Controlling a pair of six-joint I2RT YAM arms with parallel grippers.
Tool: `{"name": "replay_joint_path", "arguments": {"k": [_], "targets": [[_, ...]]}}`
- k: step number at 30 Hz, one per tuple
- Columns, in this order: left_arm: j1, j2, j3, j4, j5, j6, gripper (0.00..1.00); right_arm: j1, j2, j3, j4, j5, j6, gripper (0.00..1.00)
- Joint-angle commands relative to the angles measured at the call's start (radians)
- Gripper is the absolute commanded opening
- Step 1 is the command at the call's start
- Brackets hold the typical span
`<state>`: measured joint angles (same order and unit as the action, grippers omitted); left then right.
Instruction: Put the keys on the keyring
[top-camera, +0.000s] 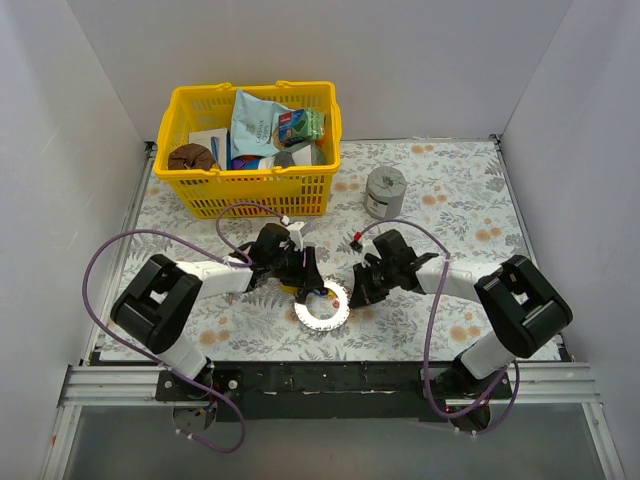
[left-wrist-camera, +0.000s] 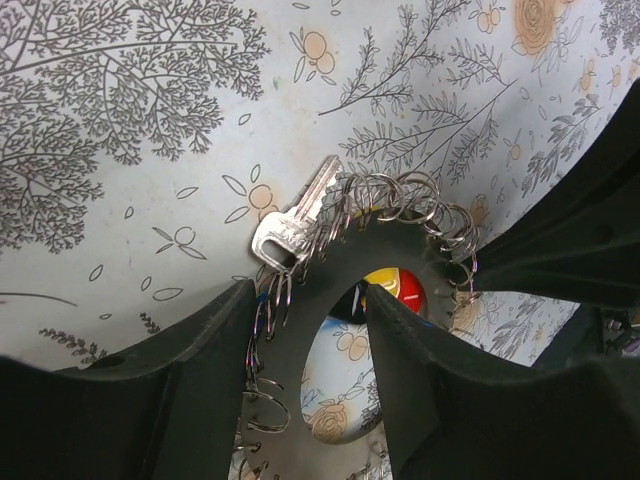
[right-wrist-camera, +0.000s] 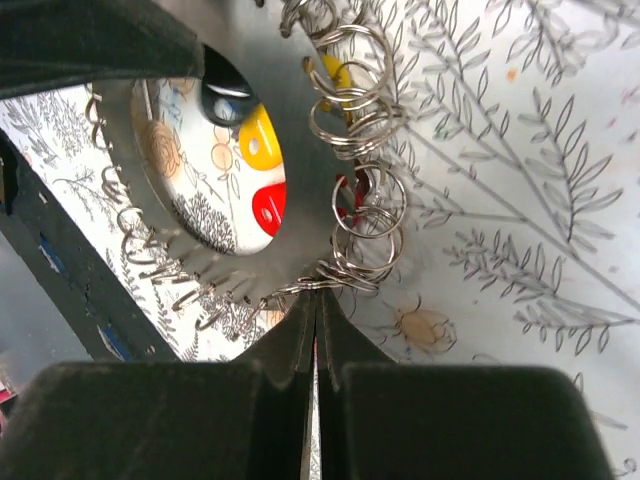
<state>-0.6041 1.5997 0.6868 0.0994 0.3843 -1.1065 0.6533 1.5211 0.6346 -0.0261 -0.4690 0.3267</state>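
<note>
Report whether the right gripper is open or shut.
Shut. In the right wrist view the right gripper shows only a hairline slit between its fingers, pinched on the rim of the keyring.

The keyring (top-camera: 322, 302) is hemmed in at the middle of the bench (top-camera: 470, 215). Its left side is taken up by the left claw (top-camera: 303, 283), whose fingers (left-wrist-camera: 190, 400) are spread across the band. Its right rim is pinched by the right claw (top-camera: 356, 292). Room is left only on its near side. The far left is blocked by a yellow basket (top-camera: 250, 185), the far centre-right by a grey cylinder (top-camera: 385, 192). A gap is left between them.
</note>
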Motion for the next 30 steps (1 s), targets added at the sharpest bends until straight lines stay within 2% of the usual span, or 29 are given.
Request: {"name": "replay_joint_path", "arguments": {"k": [1, 11, 17, 21, 25, 30], "targets": [[-0.005, -0.03, -0.016, -0.132, -0.05, -0.003, 0.48, -0.012, 0.05, 0.08, 0.028, 0.003, -0.041, 0.01], [-0.006, -0.086, -0.035, -0.211, -0.116, -0.006, 0.48, -0.037, 0.134, 0.178, -0.009, 0.01, -0.071, 0.01], [-0.008, -0.147, 0.0, -0.303, -0.159, 0.022, 0.49, -0.067, 0.111, 0.212, -0.072, 0.056, -0.104, 0.01], [-0.008, -0.178, 0.057, -0.421, -0.252, 0.051, 0.49, -0.067, 0.057, 0.257, -0.132, 0.108, -0.133, 0.01], [-0.006, -0.216, 0.095, -0.452, -0.331, 0.079, 0.52, -0.034, 0.013, 0.28, -0.144, 0.121, -0.144, 0.01], [-0.006, -0.202, 0.129, -0.435, -0.346, 0.071, 0.54, 0.064, 0.023, 0.313, -0.149, 0.132, -0.143, 0.01]]}}
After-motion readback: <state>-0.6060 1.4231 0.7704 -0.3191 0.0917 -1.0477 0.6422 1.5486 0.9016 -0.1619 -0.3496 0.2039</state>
